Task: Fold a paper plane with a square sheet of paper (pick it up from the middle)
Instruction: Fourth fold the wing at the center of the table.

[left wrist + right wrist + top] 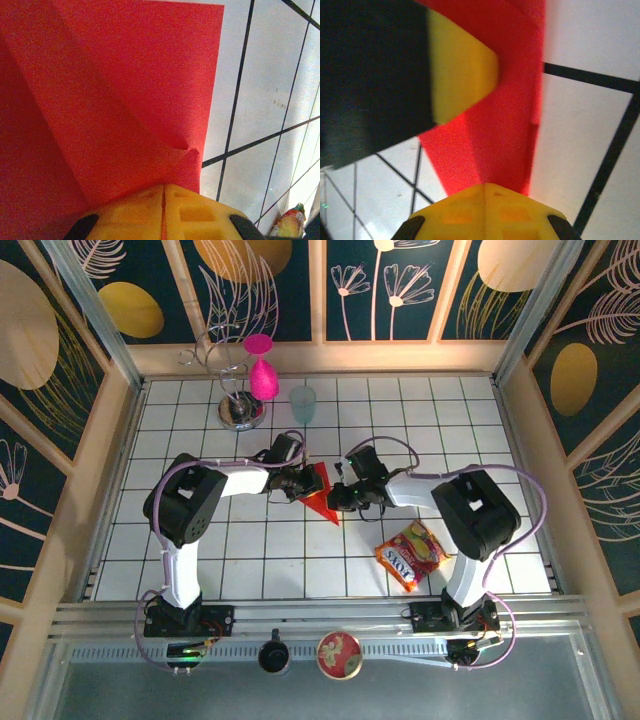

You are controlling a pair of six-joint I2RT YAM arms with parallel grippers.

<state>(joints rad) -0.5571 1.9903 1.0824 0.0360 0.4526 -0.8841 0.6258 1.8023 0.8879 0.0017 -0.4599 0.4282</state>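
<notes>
Red paper plane (322,496), mid-fold.
My left gripper (300,485) and right gripper (339,496) clamp its opposite sides; I'd crease slowly, keeping it taut.

The paper (320,490) is bright red and matte, folded into a narrow wedge. Its one sharp point aims at the near edge of the surface (400,420) and its wide end lies farther off. It sits about mid-surface. Diagonal creases cross it, with a small crumple at one edge. The left tool (164,192) and right tool (485,192) each pinch it from opposite sides.
</notes>
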